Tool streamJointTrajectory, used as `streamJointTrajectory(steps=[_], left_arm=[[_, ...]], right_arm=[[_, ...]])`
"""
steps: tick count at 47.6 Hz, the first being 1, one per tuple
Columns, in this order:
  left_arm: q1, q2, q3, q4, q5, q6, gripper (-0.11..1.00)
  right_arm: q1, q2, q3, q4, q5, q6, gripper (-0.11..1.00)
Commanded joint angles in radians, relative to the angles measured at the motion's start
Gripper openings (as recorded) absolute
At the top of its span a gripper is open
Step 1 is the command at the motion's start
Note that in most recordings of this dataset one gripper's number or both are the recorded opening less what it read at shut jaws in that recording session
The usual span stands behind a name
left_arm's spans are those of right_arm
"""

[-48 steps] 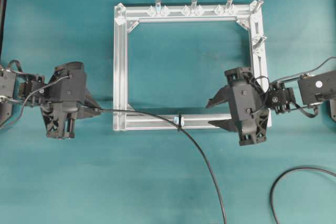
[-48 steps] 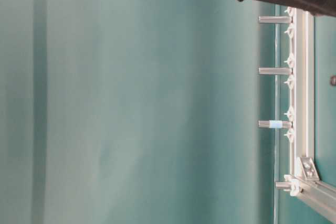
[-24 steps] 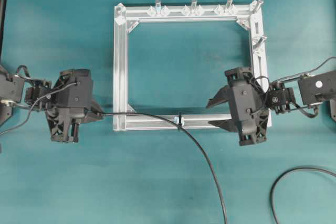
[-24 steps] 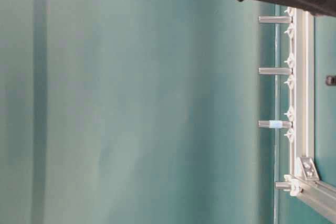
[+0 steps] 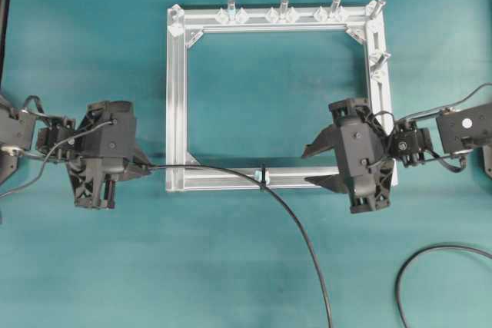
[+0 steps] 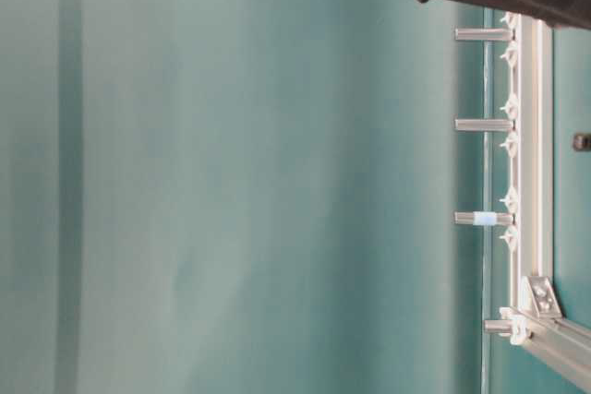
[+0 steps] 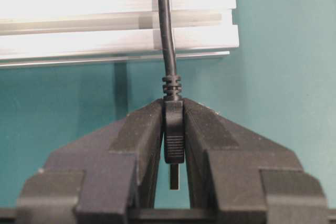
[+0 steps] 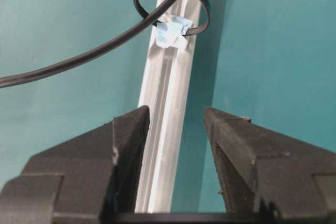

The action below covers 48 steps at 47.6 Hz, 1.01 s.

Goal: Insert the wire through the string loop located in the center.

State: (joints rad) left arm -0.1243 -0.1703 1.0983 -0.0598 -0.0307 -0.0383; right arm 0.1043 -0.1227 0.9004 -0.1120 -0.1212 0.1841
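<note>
Left hand [image 7: 174, 145] clamped on the wire's plug [image 7: 174, 129]; both fingers [image 7: 139, 140] pressed flat against the plug body, metallic tip pointing back into the hand, ribbed strain relief just outside the fingertips. Seen from overhead, this left hand [image 5: 146, 167] sits just outside the aluminium frame [image 5: 175, 97], beside its near-left corner.

Wire [image 5: 223, 169] leaves the hand, crosses the frame's corner, runs along the near rail to the string loop [image 5: 263, 174], then curves away from the frame over the teal desk [image 5: 192, 266] toward the near edge. In the right wrist view the wire [image 8: 79, 61] lies inside the string loop [image 8: 205, 19], which stands on the rail at a patch of light blue tape [image 8: 170, 31].

Right hand [image 8: 173, 129] stands apart, nothing between its fingers, straddling the frame's near rail. Overhead it [image 5: 317, 165] hovers at the frame's near-right corner, well apart from the loop.

Second black cable [image 5: 430, 266] lies on the desk, beyond the frame's near-right corner. Upright silver pegs [image 5: 284, 7] line the frame's far rail.
</note>
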Motion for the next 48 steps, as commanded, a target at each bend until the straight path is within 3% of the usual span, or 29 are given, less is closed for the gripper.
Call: streamJointTrajectory(steps=[1, 4, 13, 31, 48], left_arm=[[-0.003, -0.006, -0.017, 0.002, 0.002, -0.006, 0.14], [-0.003, -0.006, -0.018, 0.002, 0.012, -0.006, 0.18], [-0.003, -0.008, -0.031, 0.002, 0.034, -0.003, 0.7], [-0.003, -0.035, -0.04, 0.002, 0.034, -0.003, 0.67], [0.003, -0.155, -0.051, 0.002, 0.06, 0.003, 0.67]], right_arm=[[0.002, -0.02, -0.012, 0.002, -0.008, 0.0, 0.49], [0.0, -0.02, -0.012, 0.002, -0.008, 0.002, 0.49], [0.0, -0.02, -0.012, 0.002, -0.008, 0.0, 0.49], [0.0, -0.02, -0.012, 0.002, -0.008, 0.0, 0.49], [0.0, -0.06, -0.014, -0.002, -0.005, 0.0, 0.49]])
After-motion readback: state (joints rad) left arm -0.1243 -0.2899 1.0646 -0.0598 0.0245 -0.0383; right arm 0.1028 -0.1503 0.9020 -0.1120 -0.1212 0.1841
